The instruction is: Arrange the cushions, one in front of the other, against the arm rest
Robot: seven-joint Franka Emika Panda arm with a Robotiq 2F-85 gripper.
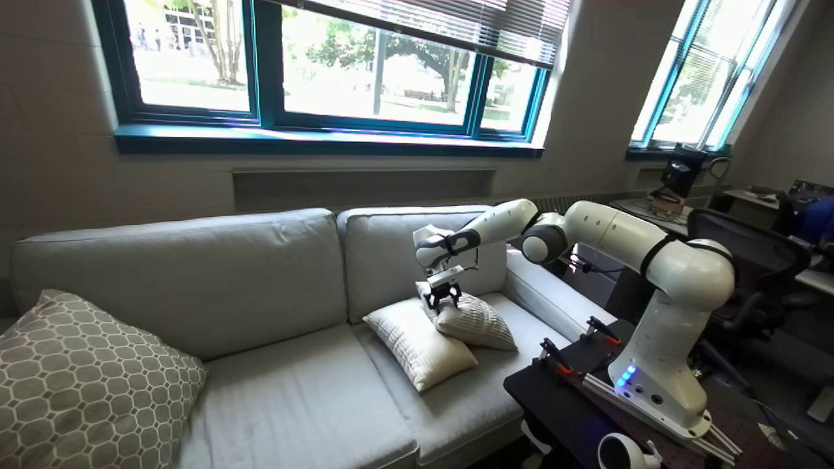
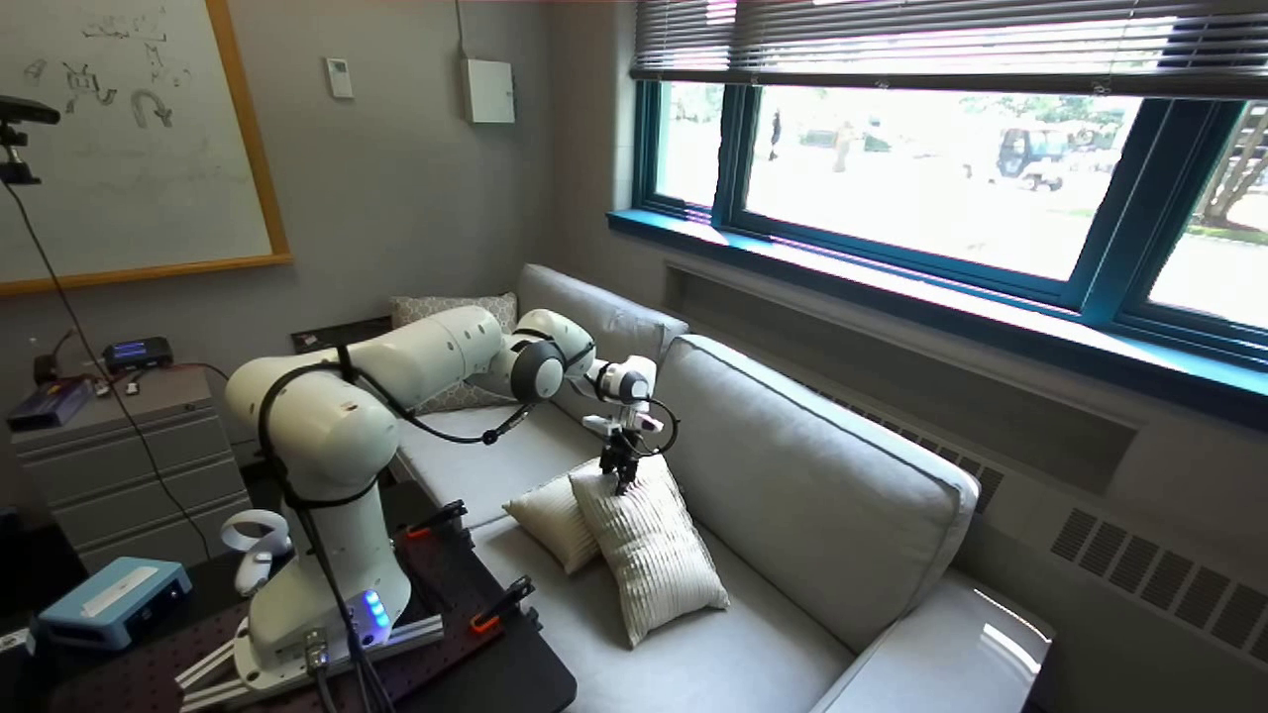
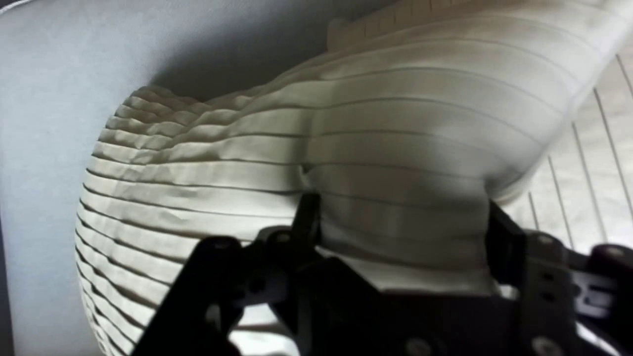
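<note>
The black two-fingered claw (image 3: pixel 401 212) has its fingers (image 3: pixel 504 244) set widely apart, one pressed into each side of a bulging fold of an oblong, cream-white, pleated fabric cushion (image 2: pixel 654 560), which it grips near the upper end. That cushion is tilted and overlaps a second oblong, cream-white fabric cushion (image 1: pixel 420 344), which lies on the flat, pale grey fabric seat (image 1: pixel 296 404). Past them is the low, padded, pale grey fabric arm rest (image 2: pixel 941 644); a strip of seat shows between it and the gripped cushion, so the two are apart. Well away, at the opposite end of the seat, sits a larger grey-beige fabric cushion (image 1: pixel 98 384) with a pale octagon pattern. Farther back is a wide, blue-framed glass window (image 1: pixel 332 71).
</note>
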